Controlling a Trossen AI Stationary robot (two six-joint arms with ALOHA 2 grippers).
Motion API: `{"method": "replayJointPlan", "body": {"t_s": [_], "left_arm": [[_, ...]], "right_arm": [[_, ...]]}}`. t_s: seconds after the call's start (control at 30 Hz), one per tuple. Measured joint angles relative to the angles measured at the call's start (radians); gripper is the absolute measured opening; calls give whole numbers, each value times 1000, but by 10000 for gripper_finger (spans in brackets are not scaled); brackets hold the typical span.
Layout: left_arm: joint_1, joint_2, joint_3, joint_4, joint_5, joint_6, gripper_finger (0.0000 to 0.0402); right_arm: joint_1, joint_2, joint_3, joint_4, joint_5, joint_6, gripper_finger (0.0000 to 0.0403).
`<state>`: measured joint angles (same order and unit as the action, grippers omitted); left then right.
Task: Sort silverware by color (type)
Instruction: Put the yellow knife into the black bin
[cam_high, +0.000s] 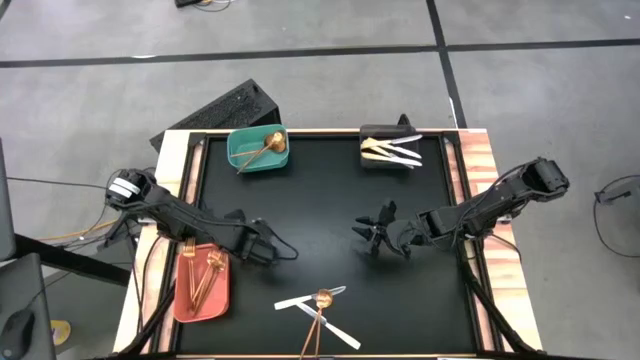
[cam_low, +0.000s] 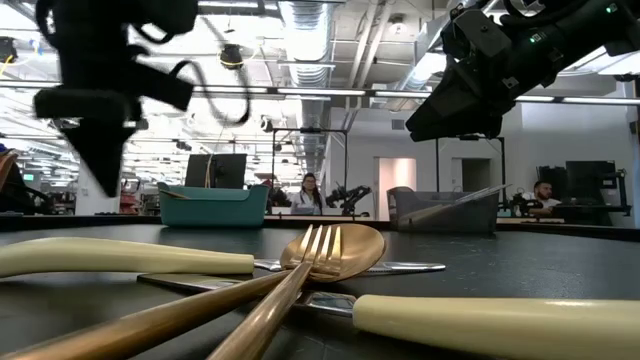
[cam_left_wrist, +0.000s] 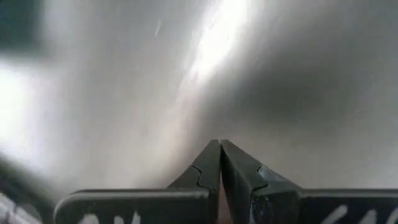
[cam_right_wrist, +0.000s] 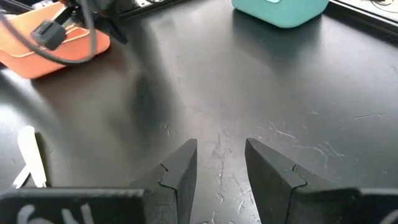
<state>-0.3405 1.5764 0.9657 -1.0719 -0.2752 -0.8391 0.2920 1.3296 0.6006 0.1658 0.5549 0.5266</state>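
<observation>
Mid-sort – small pile of copper spoon/fork and white-handled knives (cam_high: 318, 312) left at table's near edge; left gripper (cam_high: 285, 253) pressed together, empty, beside salmon bin (cam_high: 201, 300); right gripper (cam_high: 370, 234) spread, empty; next: reach down for one utensil

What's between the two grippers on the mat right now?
Nothing: in the high view the black mat between left gripper and right gripper is bare.

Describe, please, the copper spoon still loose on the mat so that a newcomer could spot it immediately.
Start at the black mat and go to its near edge, where a small pile of unsorted silverware lies between the two arms. The copper spoon crosses two white-handled knives there. Its round bowl sets it apart from the copper fork resting over it.
</observation>
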Motion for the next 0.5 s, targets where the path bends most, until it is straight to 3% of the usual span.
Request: {"method": "replayJointPlan", "body": {"t_s": [0.13,0.27,0.37,0.5], "left_arm": [[0,0,17,196,-33,93,0],[-14,10,-5,492,37,204,4],[-39,36,-6,617,103,280,21],[-82,67,-6,742,112,344,57]], "right_arm": [[0,0,0,0,0,5,155],[0,0,0,0,0,8,155],[0,0,0,-1,-1,8,155],[0,0,0,-2,-3,8,155]]}}
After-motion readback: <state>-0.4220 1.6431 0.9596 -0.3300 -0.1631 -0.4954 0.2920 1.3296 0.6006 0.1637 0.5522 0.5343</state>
